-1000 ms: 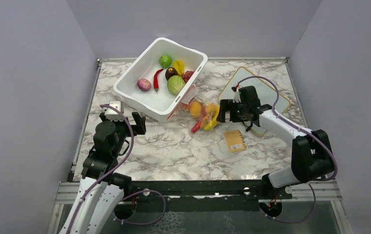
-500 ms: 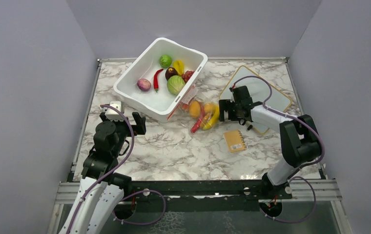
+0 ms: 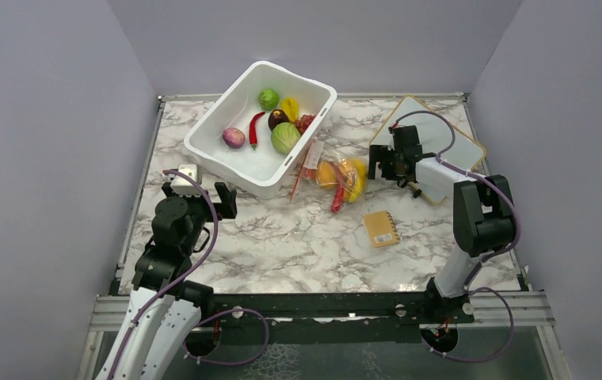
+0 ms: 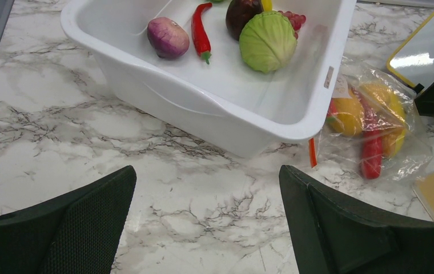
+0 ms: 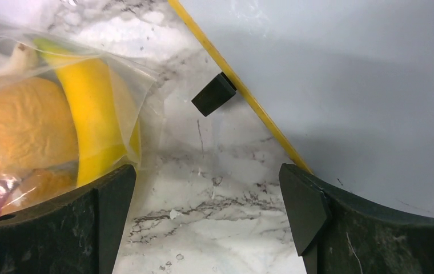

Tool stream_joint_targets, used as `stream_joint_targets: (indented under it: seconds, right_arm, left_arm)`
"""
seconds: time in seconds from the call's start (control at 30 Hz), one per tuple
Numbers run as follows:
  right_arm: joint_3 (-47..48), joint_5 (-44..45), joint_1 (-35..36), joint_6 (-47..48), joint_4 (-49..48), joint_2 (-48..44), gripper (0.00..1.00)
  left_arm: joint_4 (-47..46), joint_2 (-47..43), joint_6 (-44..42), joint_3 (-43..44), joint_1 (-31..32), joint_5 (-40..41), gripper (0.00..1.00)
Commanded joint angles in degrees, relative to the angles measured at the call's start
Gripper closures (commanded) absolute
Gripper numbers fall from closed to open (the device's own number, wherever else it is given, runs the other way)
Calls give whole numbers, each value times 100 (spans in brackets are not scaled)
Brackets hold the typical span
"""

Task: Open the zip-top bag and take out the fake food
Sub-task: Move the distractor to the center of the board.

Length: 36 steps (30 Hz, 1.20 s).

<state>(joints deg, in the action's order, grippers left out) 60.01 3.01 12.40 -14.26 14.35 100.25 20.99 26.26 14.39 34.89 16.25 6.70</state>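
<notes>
The zip-top bag (image 3: 337,176) lies flat on the marble, right of the white tub, its orange-red zip strip (image 3: 299,184) towards the tub. Inside show round orange fruits (image 5: 20,125), a yellow banana (image 5: 92,123) and a red piece (image 4: 370,157). My right gripper (image 3: 374,165) is open at the bag's right edge. In the right wrist view (image 5: 206,222) its left finger touches the plastic (image 5: 140,85) and only marble lies between the jaws. My left gripper (image 3: 201,194) is open and empty, near the tub's front; the left wrist view (image 4: 206,222) shows the bag (image 4: 374,131) far right.
The white tub (image 3: 203,150) holds a cabbage (image 3: 285,138), a lime, an onion, a red chilli and grapes. A white board with a yellow edge (image 3: 450,150) lies under and behind my right gripper. A small yellow pad (image 3: 381,228) lies on the marble in front of the bag.
My right gripper has moved away from the arms and a little right, and the bag slid with it. The white board has shifted too. The left arm has not moved.
</notes>
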Motion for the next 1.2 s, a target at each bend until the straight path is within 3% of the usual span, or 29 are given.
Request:
stream_joint_targets:
  seconds: [0.0,0.17,0.3,0.6,0.83,1.0,1.17]
  right_arm:
    - [175,-941,-184,284,-332,-45,0]
    - [-241,-1133,-186,119,-507,-705,0]
    - [-390,-75,-186,-38,-409,-920,7]
    - [-118,1008,-190,67,-73,-313,19]
    - [372,745,-186,170,-18,214,20]
    - [757,1530,-186,121,-54,607,21]
    - [1250,1596,-201,287,-86,939,21]
  left_arm:
    - [-218,-33,-67,-35,18,-107,1]
    - [-215,-40,-73,-35,18,-96,1]
    - [-213,-36,-77,-44,18,-82,1]
    - [-214,2,-81,-39,17,-54,1]
    - [-208,5,-86,-44,18,-35,1]
    - [-207,-3,-77,-53,17,-28,1]
    - [-210,21,-77,-52,18,-52,1]
